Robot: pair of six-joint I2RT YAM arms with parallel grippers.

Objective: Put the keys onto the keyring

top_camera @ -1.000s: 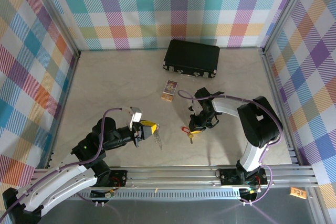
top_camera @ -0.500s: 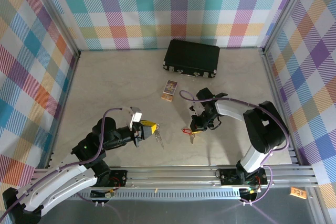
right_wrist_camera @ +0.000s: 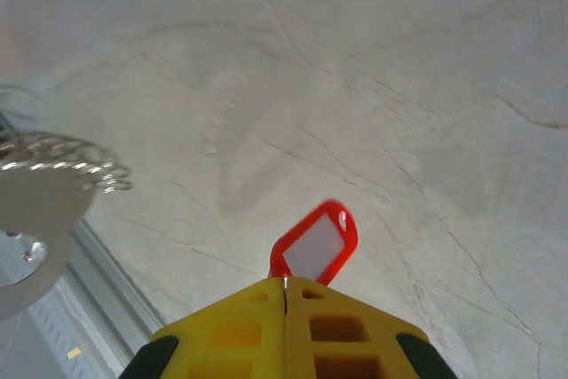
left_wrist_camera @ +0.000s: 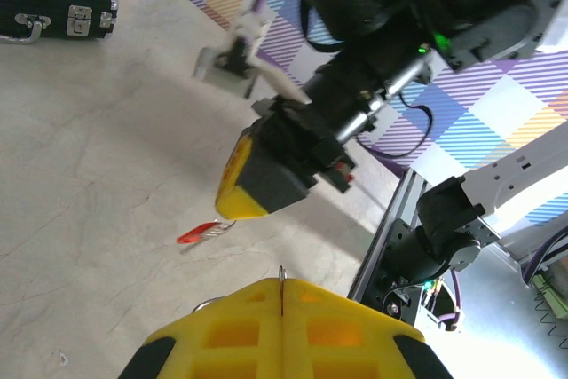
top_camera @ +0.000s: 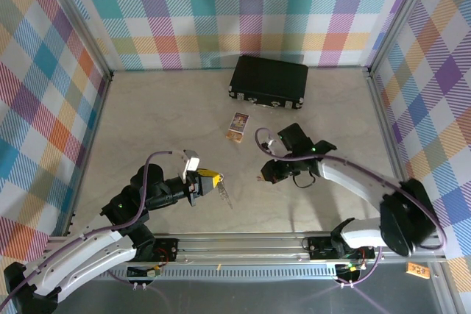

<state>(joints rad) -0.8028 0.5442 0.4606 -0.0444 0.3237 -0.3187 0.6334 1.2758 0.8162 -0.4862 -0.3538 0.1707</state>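
My left gripper (top_camera: 208, 179) (left_wrist_camera: 282, 286) is shut on the keyring (top_camera: 223, 195), a grey metal loop hanging down and to the right of its yellow fingers. Only the loop's thin edge (left_wrist_camera: 281, 277) shows between the pads in the left wrist view. My right gripper (top_camera: 266, 174) (right_wrist_camera: 285, 283) is shut on the keys, held just above the table. The red oval tag (right_wrist_camera: 317, 244) sticks out past its fingertips, and the metal key itself is hidden. From the left wrist the tag (left_wrist_camera: 197, 233) hangs below the right gripper's yellow fingers (left_wrist_camera: 244, 185). The keyring's blurred chain (right_wrist_camera: 67, 170) shows at the left of the right wrist view.
A black case (top_camera: 268, 81) lies at the back of the table. A small printed card (top_camera: 237, 127) lies in the middle, behind both grippers. The aluminium rail (top_camera: 243, 244) runs along the near edge. Plaid walls (top_camera: 44, 86) close the left, back and right sides.
My right gripper has lifted the keys off the table and carried them left, toward the keyring, with the right arm swinging out and stretching. The left gripper has held still with the keyring.
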